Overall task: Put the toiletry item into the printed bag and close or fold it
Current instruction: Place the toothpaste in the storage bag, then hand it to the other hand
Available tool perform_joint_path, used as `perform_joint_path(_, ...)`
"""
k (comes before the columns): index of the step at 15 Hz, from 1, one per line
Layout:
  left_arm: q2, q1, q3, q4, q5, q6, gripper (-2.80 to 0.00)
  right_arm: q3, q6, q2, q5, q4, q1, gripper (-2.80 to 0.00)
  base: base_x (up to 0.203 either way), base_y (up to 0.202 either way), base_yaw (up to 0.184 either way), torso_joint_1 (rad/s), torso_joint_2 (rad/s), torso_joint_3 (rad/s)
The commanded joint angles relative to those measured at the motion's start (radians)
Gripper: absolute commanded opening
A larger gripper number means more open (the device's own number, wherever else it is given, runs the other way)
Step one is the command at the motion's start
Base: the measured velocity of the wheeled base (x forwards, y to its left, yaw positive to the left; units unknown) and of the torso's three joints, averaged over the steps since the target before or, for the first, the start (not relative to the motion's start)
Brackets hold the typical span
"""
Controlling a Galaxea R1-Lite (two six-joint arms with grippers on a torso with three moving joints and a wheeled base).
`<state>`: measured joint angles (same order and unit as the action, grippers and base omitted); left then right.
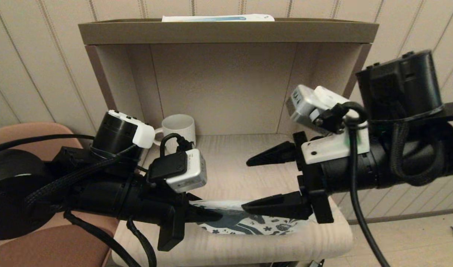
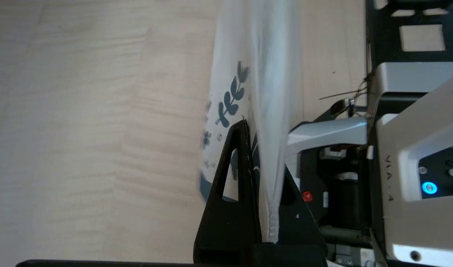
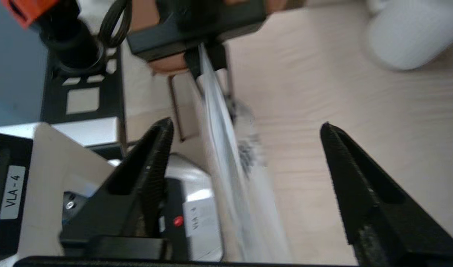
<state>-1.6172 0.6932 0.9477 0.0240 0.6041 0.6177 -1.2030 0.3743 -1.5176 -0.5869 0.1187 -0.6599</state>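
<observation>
The printed bag is held upright near the front edge of the pale wooden shelf surface, its dark teal print showing. My left gripper is shut on the bag's left edge; the left wrist view shows the thin white bag pinched edge-on in the left gripper. My right gripper stands open over the bag's right part, one finger above and one low by the bag. In the right wrist view the bag runs between the spread jaws of the right gripper, touching neither. The toiletry item is hidden.
A cream ribbed mug stands at the back left of the shelf, behind my left arm. A long white-and-blue box lies on the top board. Side walls enclose the shelf. A pink chair is at the left.
</observation>
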Motion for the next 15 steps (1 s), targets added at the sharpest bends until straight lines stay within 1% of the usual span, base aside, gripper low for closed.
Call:
perform_joint_path(1,-0.004,-0.01,0.003,0.001,0.022,0.002,-2.8,-0.003,0.001,0.048,-0.005,0.002,0.028,0.0,0.0,0.0,0.0,0.0,0.0,0.0)
perform_joint_path(3,-0.006,-0.027,0.008,-0.001,0.035,-0.007,-2.8,0.023,0.0,0.065,-0.009,0.004,0.069,0.0,0.0,0.0,0.0,0.0,0.0,0.0)
perform_joint_path(5,-0.003,-0.044,0.014,0.0,0.042,-0.033,-2.8,0.068,-0.007,0.09,-0.03,0.003,0.144,0.0,0.0,0.0,0.0,0.0,0.0,0.0)
perform_joint_path(7,0.003,-0.064,0.018,-0.001,0.062,-0.043,-2.8,0.106,-0.011,0.126,-0.103,0.003,0.198,0.0,0.0,0.0,0.0,0.0,0.0,0.0)
perform_joint_path(9,0.008,-0.107,0.015,-0.002,0.08,-0.044,-2.8,0.131,-0.011,0.163,-0.156,0.005,0.266,0.0,0.0,0.0,0.0,0.0,0.0,0.0)
perform_joint_path(11,0.008,-0.138,0.015,-0.003,0.117,-0.048,-2.8,0.166,-0.012,0.188,-0.192,0.006,0.296,0.0,0.0,0.0,0.0,0.0,0.0,0.0)
perform_joint_path(13,0.008,-0.164,0.017,-0.003,0.132,-0.069,-2.8,0.199,-0.012,0.196,-0.219,0.006,0.299,0.0,0.0,0.0,0.0,0.0,0.0,0.0)
perform_joint_path(15,0.004,-0.185,0.017,-0.003,0.169,-0.078,-2.8,0.224,-0.011,0.196,-0.257,0.005,0.316,0.0,0.0,0.0,0.0,0.0,0.0,0.0)
